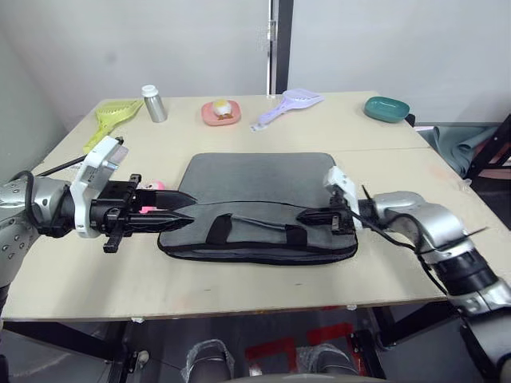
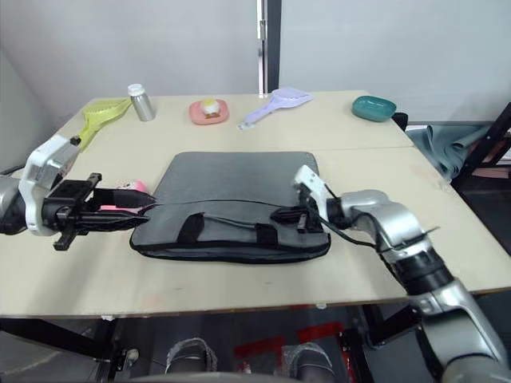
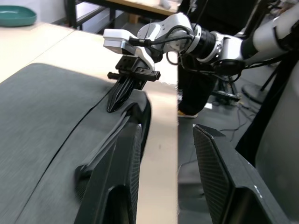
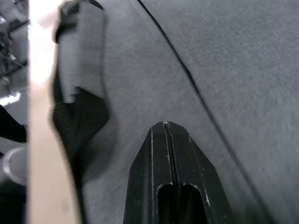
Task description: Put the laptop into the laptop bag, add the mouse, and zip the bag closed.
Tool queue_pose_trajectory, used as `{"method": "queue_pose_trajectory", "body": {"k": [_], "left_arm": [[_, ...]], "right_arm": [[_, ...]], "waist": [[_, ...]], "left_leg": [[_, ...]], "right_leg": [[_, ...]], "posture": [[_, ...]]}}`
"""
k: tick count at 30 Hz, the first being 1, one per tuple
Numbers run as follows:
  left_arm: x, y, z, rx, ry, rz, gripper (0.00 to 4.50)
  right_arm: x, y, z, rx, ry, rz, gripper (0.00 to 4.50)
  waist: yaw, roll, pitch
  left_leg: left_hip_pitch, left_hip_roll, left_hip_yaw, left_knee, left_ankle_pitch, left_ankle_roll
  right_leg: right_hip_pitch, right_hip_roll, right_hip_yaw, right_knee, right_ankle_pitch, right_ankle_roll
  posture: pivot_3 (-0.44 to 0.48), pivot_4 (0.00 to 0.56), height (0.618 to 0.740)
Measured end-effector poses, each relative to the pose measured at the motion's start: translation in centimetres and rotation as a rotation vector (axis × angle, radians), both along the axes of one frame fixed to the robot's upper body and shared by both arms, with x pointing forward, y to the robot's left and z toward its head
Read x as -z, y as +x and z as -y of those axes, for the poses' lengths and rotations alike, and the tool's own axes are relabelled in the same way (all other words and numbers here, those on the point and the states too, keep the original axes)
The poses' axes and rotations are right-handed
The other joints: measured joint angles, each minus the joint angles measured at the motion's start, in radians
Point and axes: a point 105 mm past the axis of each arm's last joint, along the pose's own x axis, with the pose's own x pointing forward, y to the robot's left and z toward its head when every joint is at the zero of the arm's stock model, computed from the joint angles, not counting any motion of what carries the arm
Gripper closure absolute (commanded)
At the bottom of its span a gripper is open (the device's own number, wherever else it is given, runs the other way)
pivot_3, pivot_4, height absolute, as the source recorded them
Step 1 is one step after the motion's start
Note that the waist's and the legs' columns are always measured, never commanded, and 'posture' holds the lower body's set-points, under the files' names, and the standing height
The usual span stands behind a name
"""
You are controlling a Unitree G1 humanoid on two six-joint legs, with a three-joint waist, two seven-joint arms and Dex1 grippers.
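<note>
The grey laptop bag [image 1: 255, 179] lies flat in the middle of the table, its black strap handles [image 1: 255, 231] along the near edge. My left gripper [image 1: 185, 219] reaches in at the bag's left end. In the left wrist view its fingers [image 3: 126, 154] stand open with a gap between them, one lying over the bag's fabric. My right gripper [image 1: 302, 214] rests on the bag's right part, pointing left. It is shut, with its tip [image 4: 167, 125] on the grey fabric beside the zip line. The laptop and the mouse are hidden or out of view.
A pink plush toy [image 1: 148, 191] sits just behind my left gripper. Along the table's far side stand a yellow scoop [image 1: 112, 116], a silver can [image 1: 154, 104], a pink dish [image 1: 221, 113], a lilac scoop [image 1: 289, 104] and a teal bowl [image 1: 387, 108].
</note>
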Motion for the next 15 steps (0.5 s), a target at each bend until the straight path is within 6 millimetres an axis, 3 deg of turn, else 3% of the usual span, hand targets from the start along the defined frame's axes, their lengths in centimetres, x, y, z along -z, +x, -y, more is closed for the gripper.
{"method": "queue_pose_trajectory", "body": {"k": [4,7,12,15], "left_arm": [[0.1,0.2,-0.6,-0.013,0.022,-0.003,2.67],[0.5,0.7,-0.9,-0.032,0.043,-0.026,1.87],[0.9,1.7,-1.6,-0.085,0.045,-0.044,0.08],[1.0,1.9,-1.8,-0.094,0.059,-0.030,0.03]], "right_arm": [[0.0,0.5,-1.0,-0.045,0.021,0.003,4.47],[-0.9,0.4,-2.1,-0.105,0.082,-0.006,4.50],[-3.3,0.7,-3.8,-0.172,0.173,0.032,4.50],[-3.9,0.7,-4.4,-0.193,0.203,0.037,4.50]], "waist": [[-0.001,0.000,0.000],[-0.005,0.000,0.000],[-0.004,0.000,0.000],[-0.002,0.000,0.000]], "left_leg": [[0.000,0.000,0.000,0.001,0.000,0.000],[0.000,0.000,0.000,0.000,0.000,0.000],[0.000,0.000,0.000,0.001,0.000,0.000],[-0.001,0.000,-0.001,0.001,0.000,0.000]], "right_leg": [[0.000,0.000,0.000,0.000,0.000,0.000],[0.000,0.000,0.000,0.001,0.000,0.000],[0.000,0.000,0.000,0.001,0.000,0.000],[0.000,0.000,-0.001,0.001,0.000,0.000]], "posture": [[0.000,0.150,0.740],[0.000,0.150,0.740],[0.000,0.150,0.740],[0.000,0.150,0.740]]}}
